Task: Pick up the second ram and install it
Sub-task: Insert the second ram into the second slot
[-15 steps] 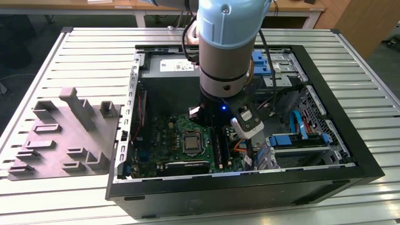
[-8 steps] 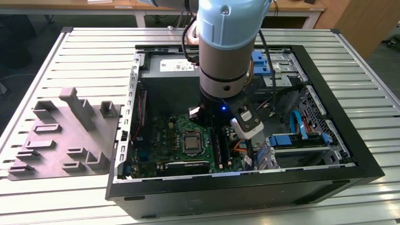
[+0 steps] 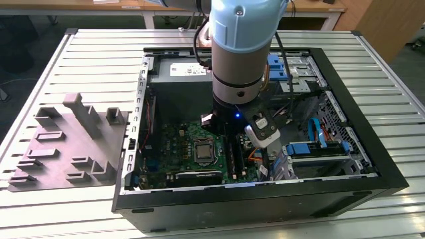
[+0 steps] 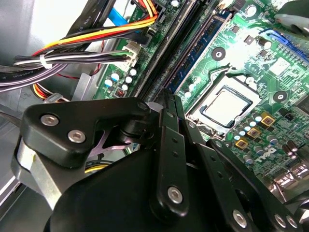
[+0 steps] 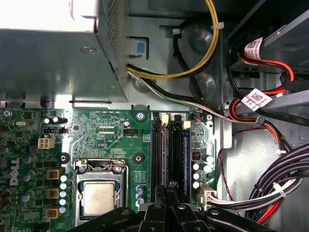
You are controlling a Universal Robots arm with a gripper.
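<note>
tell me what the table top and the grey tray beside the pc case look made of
Table top: likely aluminium, pale silvery ribbed slats with dull sheen. Grey tray: probably plastic, uniform matte grey with moulded blocks, though painted metal is possible.

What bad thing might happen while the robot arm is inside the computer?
Two risks, I think. The gripper hangs right over the black memory slots; coming down crooked, it might knock the blue-green memory stick standing in a slot or scrape the green motherboard. The cable bundle lies close beside the slots, so the gripper might snag a wire.
</note>
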